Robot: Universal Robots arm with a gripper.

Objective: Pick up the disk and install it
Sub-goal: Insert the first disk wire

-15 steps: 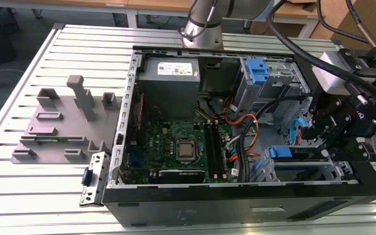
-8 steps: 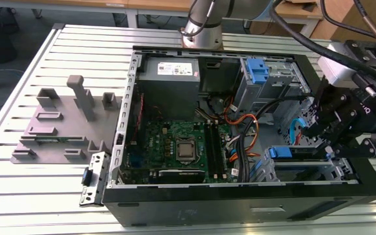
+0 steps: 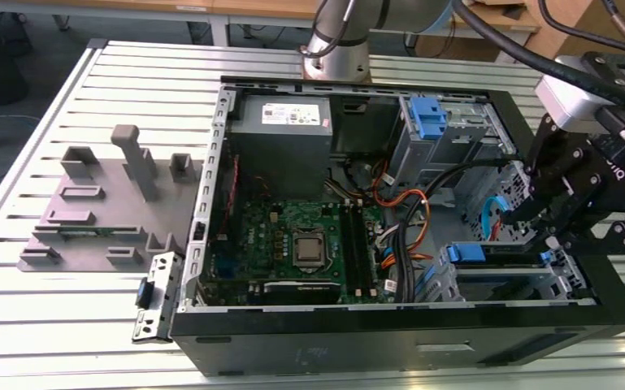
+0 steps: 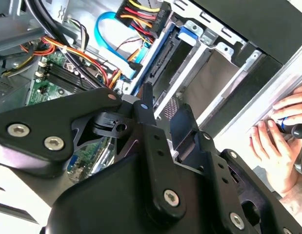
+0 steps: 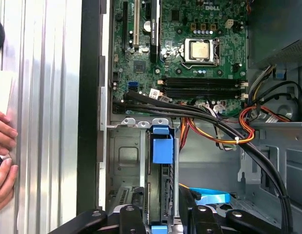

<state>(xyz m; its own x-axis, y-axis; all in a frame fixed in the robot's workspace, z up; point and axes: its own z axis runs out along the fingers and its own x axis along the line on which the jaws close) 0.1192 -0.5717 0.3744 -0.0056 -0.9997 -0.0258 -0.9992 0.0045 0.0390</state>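
The case (image 3: 399, 345) lies open on the slatted tabletop (image 3: 62, 325), taking up the middle and the exterior view's right. The disk (image 3: 466, 252) stands on edge in the drive cage (image 3: 507, 280) at the lower right of that view. Its blue tab faces up, and in the first wrist view the same blue tab (image 5: 163, 146) sits between the cage's metal walls.

The gripper (image 3: 556, 240) hangs over that corner of the case, right above the cage. In both wrist views the fingers (image 5: 132, 214) are parted, one on each side of the slot that holds the disk. Nothing is clamped between them. I cannot tell whether either finger touches the disk or the cage.

A blue flat cable (image 4: 104, 34) and a bundle of red, yellow and orange wires (image 4: 141, 14) run to the cage's far end. The motherboard (image 3: 290, 244) fills the case floor at centre. The power supply (image 3: 285, 122) is at the upper middle and a blue clip (image 3: 426, 118) at the upper right.

A grey fixture (image 3: 95, 211) sits on the tabletop at the exterior view's left, well apart from the gripper. A metal bracket (image 3: 155, 296) lies against the case's lower left corner. A person's hands hold a small device a strip of tabletop away from the case wall nearest the cage.
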